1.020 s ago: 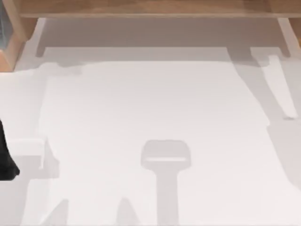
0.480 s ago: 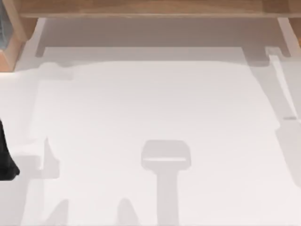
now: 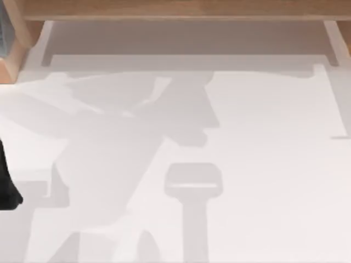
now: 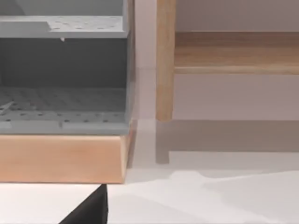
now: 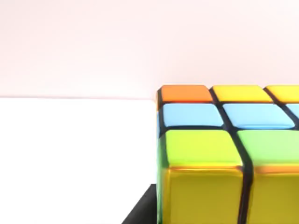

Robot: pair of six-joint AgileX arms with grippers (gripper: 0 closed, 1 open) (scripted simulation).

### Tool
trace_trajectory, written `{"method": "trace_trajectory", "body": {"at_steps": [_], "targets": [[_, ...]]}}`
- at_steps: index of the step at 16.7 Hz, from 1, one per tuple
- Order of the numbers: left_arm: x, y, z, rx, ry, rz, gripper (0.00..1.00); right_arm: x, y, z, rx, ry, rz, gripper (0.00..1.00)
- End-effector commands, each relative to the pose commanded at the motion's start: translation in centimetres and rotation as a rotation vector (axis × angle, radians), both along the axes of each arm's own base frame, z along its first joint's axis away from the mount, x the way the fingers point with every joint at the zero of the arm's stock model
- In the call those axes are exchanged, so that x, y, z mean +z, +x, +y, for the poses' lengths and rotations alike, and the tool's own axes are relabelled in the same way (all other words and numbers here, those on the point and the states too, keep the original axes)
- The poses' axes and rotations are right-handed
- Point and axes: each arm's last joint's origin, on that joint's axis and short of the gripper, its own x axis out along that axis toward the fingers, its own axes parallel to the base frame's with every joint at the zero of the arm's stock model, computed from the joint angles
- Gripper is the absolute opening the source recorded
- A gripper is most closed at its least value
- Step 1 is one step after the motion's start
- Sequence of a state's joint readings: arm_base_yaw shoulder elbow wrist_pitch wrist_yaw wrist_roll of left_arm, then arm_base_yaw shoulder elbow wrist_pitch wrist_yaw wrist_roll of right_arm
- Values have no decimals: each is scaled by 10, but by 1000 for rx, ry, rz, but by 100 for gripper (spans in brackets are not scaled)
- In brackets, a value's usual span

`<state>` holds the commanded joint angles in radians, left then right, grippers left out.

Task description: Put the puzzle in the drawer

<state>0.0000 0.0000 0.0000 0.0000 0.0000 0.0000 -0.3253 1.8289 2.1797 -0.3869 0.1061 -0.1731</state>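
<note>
The puzzle is a colour cube with orange, yellow, blue and green tiles, seen very close in the right wrist view. It lies against my right gripper, which is shut on it, and one dark fingertip shows beside its lower edge. The drawer has a pale wooden front and a grey perforated floor and stands pulled out in the left wrist view. A dark part of my left gripper sits low in front of it. In the top view my left arm is at the table's left edge.
A wooden shelf runs along the table's far side, with a wooden upright beside the drawer unit. A broad arm shadow lies over the white table at left of centre.
A large arm shadow has swept onto the table's left-centre, and the narrow shadows at the right have slid away to the right edge. The left arm has stayed put.
</note>
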Motion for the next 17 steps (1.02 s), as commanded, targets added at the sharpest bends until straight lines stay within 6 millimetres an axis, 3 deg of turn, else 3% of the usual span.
{"method": "trace_trajectory", "body": {"at_steps": [3,5,7,10,13,15,17], "targets": [[0,0,0,0,0,0,100,-31,1,-54,-79,45,268,0],[0,0,0,0,0,0,100,-70,13,-78,-79,117,491,0],[0,0,0,0,0,0,100,-121,31,-89,-37,207,730,0],[0,0,0,0,0,0,100,-198,60,-81,66,332,1067,0],[0,0,0,0,0,0,100,-263,81,-62,151,415,1319,0],[0,0,0,0,0,0,100,-293,88,-57,170,450,1419,0],[0,0,0,0,0,0,100,-308,91,-57,173,465,1460,0]]}}
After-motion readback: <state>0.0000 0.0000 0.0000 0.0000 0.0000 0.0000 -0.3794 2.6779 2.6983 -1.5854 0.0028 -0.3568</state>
